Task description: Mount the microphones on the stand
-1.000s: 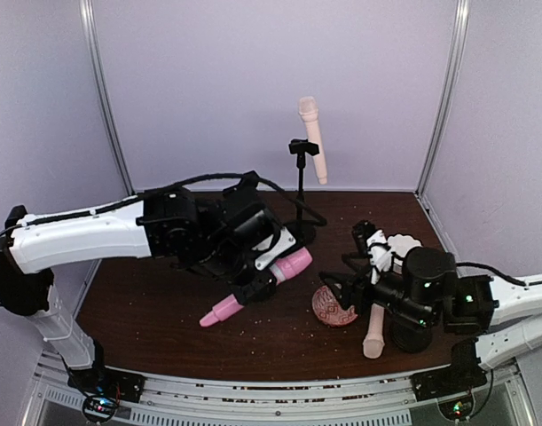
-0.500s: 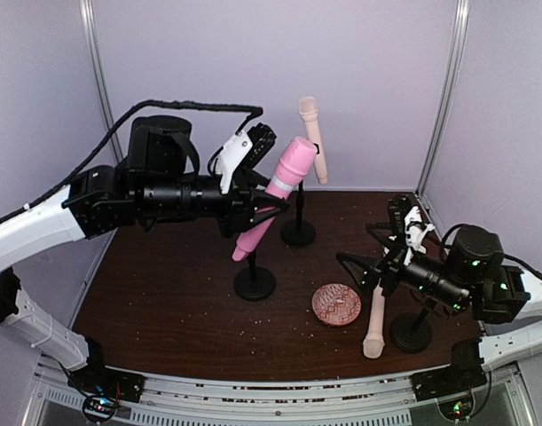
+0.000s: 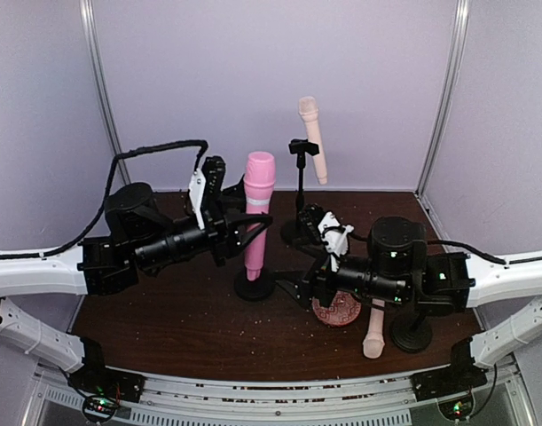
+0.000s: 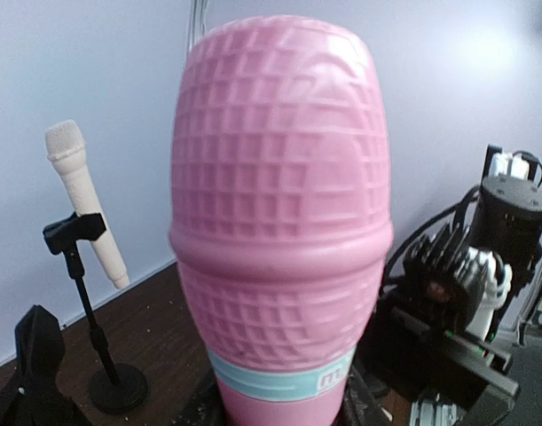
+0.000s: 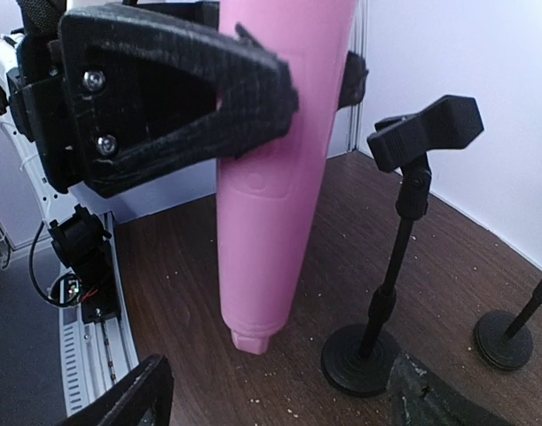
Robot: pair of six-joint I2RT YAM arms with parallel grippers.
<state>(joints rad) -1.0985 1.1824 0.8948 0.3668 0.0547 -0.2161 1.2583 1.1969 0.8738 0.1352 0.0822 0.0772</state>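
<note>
Lilac walls [image 3: 182, 80] stand around a dark brown table [image 3: 164, 311]. The left gripper [image 3: 246, 222] is clamped on the pink microphone [image 3: 257, 200] and holds it upright, round head on top. In the right wrist view, its thin bottom end hangs in the air, just beside the middle stand [image 5: 390, 284]. The clip [image 5: 430, 129] on that stand has nothing in it. The right gripper [image 5: 279, 368] is near the pink microphone with its fingers spread wide, and it holds nothing. 1 peach microphone [image 3: 312, 138] sits in the back stand [image 3: 299, 191]. The other peach microphone [image 3: 373, 333] is down on the table, just beside the base of the right stand [image 3: 411, 335]. A round pink dish [image 3: 337, 311] lies by it
</note>
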